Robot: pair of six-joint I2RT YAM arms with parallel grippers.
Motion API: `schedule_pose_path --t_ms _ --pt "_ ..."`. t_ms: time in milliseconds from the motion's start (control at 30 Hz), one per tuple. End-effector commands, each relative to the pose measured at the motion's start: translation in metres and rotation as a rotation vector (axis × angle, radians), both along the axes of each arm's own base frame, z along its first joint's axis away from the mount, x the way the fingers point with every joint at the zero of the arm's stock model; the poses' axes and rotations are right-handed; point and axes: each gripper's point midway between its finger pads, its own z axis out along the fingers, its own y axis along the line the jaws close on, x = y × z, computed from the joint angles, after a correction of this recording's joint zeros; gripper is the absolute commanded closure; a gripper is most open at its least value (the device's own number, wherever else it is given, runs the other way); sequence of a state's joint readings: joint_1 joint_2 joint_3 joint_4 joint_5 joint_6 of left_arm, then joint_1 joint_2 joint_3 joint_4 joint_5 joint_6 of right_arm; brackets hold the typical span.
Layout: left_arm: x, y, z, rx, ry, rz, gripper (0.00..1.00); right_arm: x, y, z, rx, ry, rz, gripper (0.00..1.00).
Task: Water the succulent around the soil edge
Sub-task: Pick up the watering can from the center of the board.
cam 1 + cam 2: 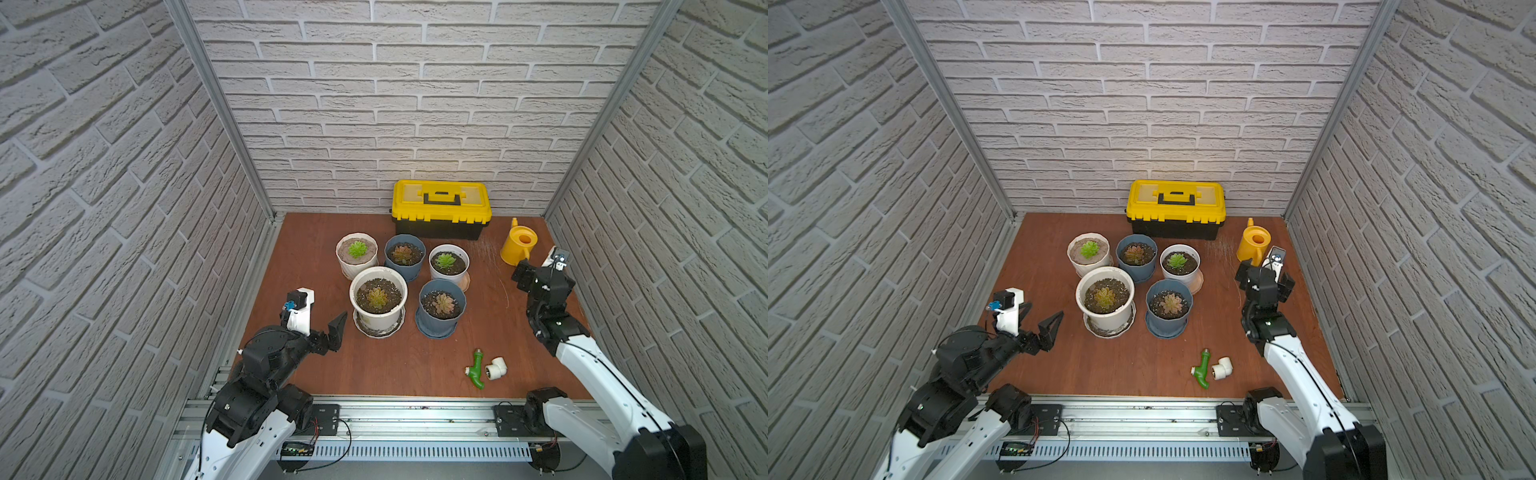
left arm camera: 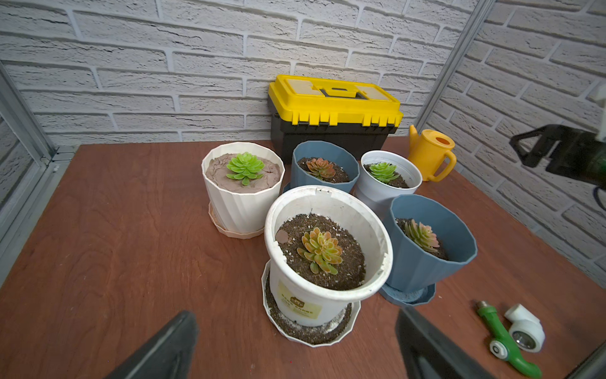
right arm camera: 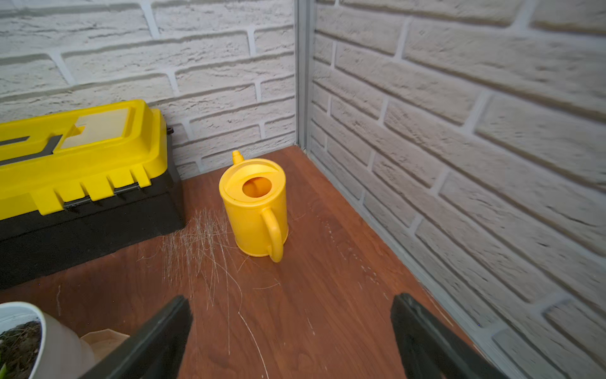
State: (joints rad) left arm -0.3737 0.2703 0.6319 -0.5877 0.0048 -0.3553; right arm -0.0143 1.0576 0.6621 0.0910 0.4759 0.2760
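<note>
Both top views looked down from high up on the whole desk (image 1: 395, 365). The left wrist camera faced the pots (image 2: 288, 295) from low down. The right one sat near the watering can (image 3: 252, 223), which all views shared.

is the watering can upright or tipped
Upright: the watering can stands on its base on the table, fill hole facing up.

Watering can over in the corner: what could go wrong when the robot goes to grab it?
1. The watering can has only a thin handle facing the open right gripper; a clumsy grab might tip it and spill.
2. The pots stand crowded together, so pouring could wet the wrong plant or its leaves instead of the soil edge.
</note>
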Motion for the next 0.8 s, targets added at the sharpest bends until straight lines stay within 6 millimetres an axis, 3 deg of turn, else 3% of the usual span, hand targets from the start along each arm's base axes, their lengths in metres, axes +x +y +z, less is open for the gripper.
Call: schedule_pose_path --t_ms 0,100,233,467,667,767 --pt "0.000 -0.007 0.005 -0.016 -0.010 -0.039 0.02 0.045 0.009 -0.013 0.203 0.002 0.214 0.02" --pt "0.000 -0.005 0.007 -0.023 -0.018 -0.032 0.02 0.071 -0.004 -0.024 0.182 0.002 0.272 0.08" --pt "-0.002 -0.005 0.010 -0.035 -0.037 -0.038 0.02 0.092 -0.017 -0.044 0.091 0.107 0.307 0.08" --pt "-0.007 -0.004 0.015 -0.042 -0.069 -0.043 0.02 0.111 -0.023 -0.096 0.023 0.329 0.402 0.11" --pt "-0.008 -0.003 0.016 -0.044 -0.074 -0.040 0.02 0.124 -0.032 -0.108 0.060 0.401 0.415 0.22" --pt "-0.008 -0.002 0.015 -0.041 -0.072 -0.035 0.02 0.128 -0.035 -0.112 0.089 0.425 0.428 0.33"
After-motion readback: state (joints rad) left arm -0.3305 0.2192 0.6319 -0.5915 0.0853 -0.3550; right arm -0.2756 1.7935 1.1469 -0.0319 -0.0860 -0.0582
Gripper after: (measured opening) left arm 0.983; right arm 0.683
